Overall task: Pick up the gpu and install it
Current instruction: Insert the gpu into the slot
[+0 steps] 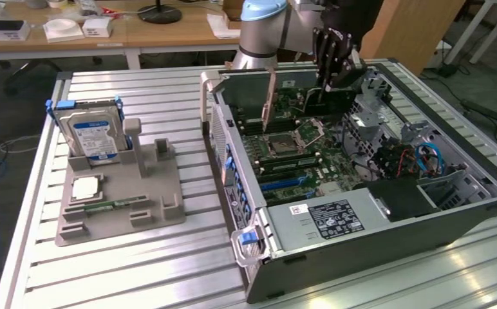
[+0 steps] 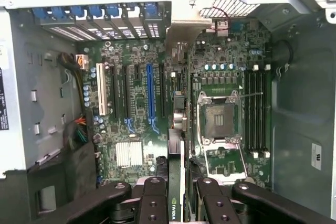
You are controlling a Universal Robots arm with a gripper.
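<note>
The gpu (image 1: 317, 103) is a thin dark card with a silver bracket (image 1: 270, 96) at one end. It hangs upright above the motherboard (image 1: 304, 158) inside the open computer case (image 1: 360, 238). My gripper (image 1: 333, 61) is shut on its top edge. In the wrist view the gpu (image 2: 175, 169) appears edge-on with a green logo, pinched between the black fingers (image 2: 155, 198) of my gripper (image 2: 176, 195). The card hovers between the blue expansion slot (image 2: 150, 95) and the processor socket (image 2: 220, 116), apart from the board.
On the exterior view's left a grey holder (image 1: 120, 206) carries a silver hard drive (image 1: 94, 132), a green memory stick (image 1: 107, 207) and a small chip (image 1: 85, 188). Case walls, a drive cage (image 1: 403, 196) and cables (image 1: 425, 158) surround the board. A wooden desk (image 1: 102, 32) stands behind.
</note>
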